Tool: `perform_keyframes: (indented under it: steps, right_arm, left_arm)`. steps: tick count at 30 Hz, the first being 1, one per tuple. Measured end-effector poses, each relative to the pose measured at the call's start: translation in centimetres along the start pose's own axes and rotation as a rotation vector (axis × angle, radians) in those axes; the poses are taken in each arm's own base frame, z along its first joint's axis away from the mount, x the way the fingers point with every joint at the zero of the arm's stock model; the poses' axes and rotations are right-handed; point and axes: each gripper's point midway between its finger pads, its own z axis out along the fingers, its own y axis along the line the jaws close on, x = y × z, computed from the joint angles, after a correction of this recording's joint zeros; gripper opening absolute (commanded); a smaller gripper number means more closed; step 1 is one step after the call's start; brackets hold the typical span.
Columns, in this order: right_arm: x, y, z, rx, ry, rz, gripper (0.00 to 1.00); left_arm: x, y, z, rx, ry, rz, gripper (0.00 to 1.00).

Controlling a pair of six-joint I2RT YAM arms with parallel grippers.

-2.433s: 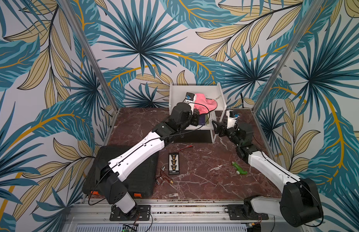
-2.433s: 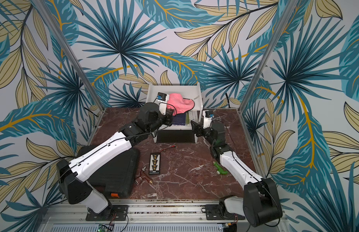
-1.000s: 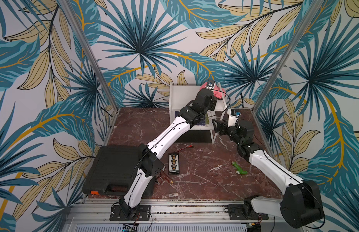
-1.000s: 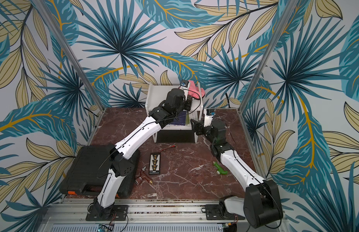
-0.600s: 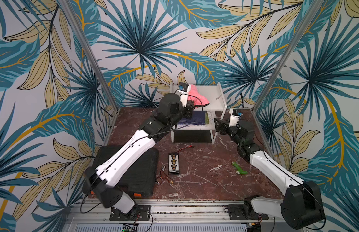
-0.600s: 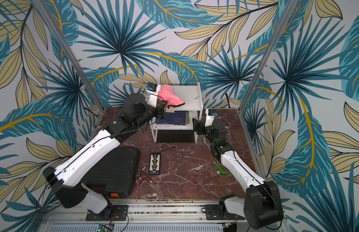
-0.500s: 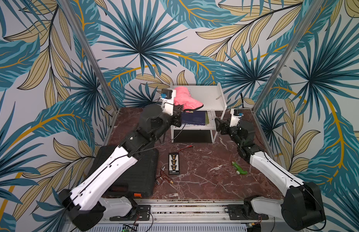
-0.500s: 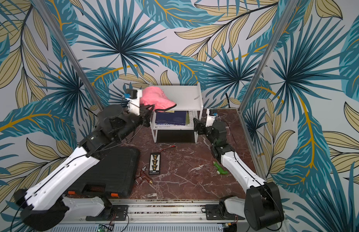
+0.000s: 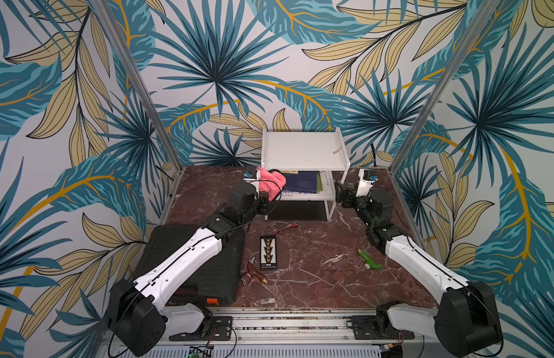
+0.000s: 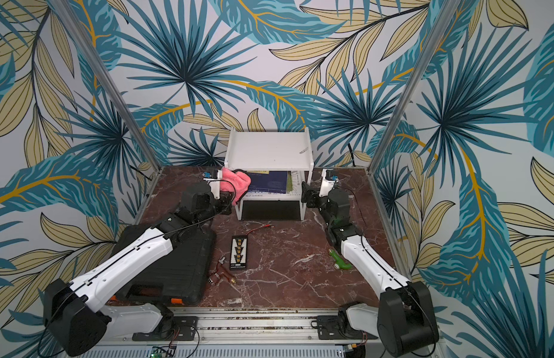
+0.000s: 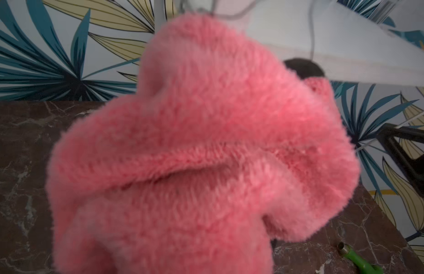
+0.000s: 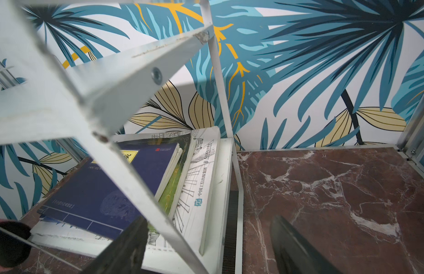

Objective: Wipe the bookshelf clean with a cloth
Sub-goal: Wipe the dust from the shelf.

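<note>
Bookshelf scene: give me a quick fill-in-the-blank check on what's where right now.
The left gripper holds the cloth, coloured ___.
The right gripper is ___, next to a leg of the bookshelf.
The books lie on its ___ tier.
The green toy lies beside the ___ arm.
Missing: pink; open; lower; right.

**A:** Your top views are bright, evenly lit and sharp; the bookshelf [image 9: 303, 152] top board reads almost pure white.

**B:** And your wrist cameras?

**A:** On your left one, the cloth [image 11: 201, 151] fills the middle of the frame, soft and blurred. On your right, the jaws are dark and unfocused, and the edges look stretched.
</note>
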Motion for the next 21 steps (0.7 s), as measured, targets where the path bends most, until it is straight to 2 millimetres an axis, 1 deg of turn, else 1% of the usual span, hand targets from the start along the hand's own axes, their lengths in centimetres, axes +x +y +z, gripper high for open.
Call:
perform_keyframes:
  steps: [2,6,8,9,10,12,15,16,17,18,19,21]
  right_arm:
    - [0.0,0.0,0.0,0.000,0.000,0.000,0.84]
    - [-0.5,0.1,0.0,-0.004,-0.014,0.004,0.84]
    - [-0.8,0.2,0.0,-0.007,-0.026,0.010,0.84]
    - [-0.9,0.2,0.0,-0.008,-0.031,0.013,0.84]
    - [-0.9,0.2,0.0,-0.008,-0.032,0.015,0.84]
    - [-0.8,0.2,0.1,-0.008,-0.031,0.020,0.84]
    - [-0.5,0.1,0.2,-0.002,-0.022,0.023,0.84]
    - [-0.4,0.0,0.2,-0.002,-0.021,0.023,0.84]
    - [-0.4,0.0,0.2,-0.001,-0.019,0.023,0.84]
    - [-0.3,0.0,0.2,-0.001,-0.018,0.023,0.84]
    - [-0.3,0.0,0.2,-0.001,-0.018,0.023,0.84]
    - [-0.3,0.0,0.2,0.000,-0.019,0.023,0.84]
  left_arm:
    - [-1.1,0.1,-0.8,-0.007,-0.037,0.002,0.00]
    - [-6.1,-1.0,-3.2,0.013,-0.168,0.008,0.00]
    - [-7.6,-1.2,-4.0,0.019,-0.221,-0.010,0.00]
    - [-7.6,-1.1,-4.0,0.017,-0.231,-0.025,0.00]
    - [-6.9,-0.7,-3.7,0.009,-0.230,-0.042,0.00]
    - [-4.0,0.7,-2.5,-0.033,-0.181,-0.070,0.00]
    - [2.1,3.6,-0.9,-0.112,-0.038,-0.090,0.00]
    - [3.4,4.2,-0.7,-0.121,0.004,-0.097,0.00]
    - [4.0,4.8,-0.7,-0.120,0.041,-0.108,0.00]
    - [3.8,5.1,-0.9,-0.102,0.050,-0.124,0.01]
    - [3.2,5.2,-1.3,-0.085,0.050,-0.137,0.02]
    - [0.2,4.5,-2.5,-0.019,0.015,-0.148,0.04]
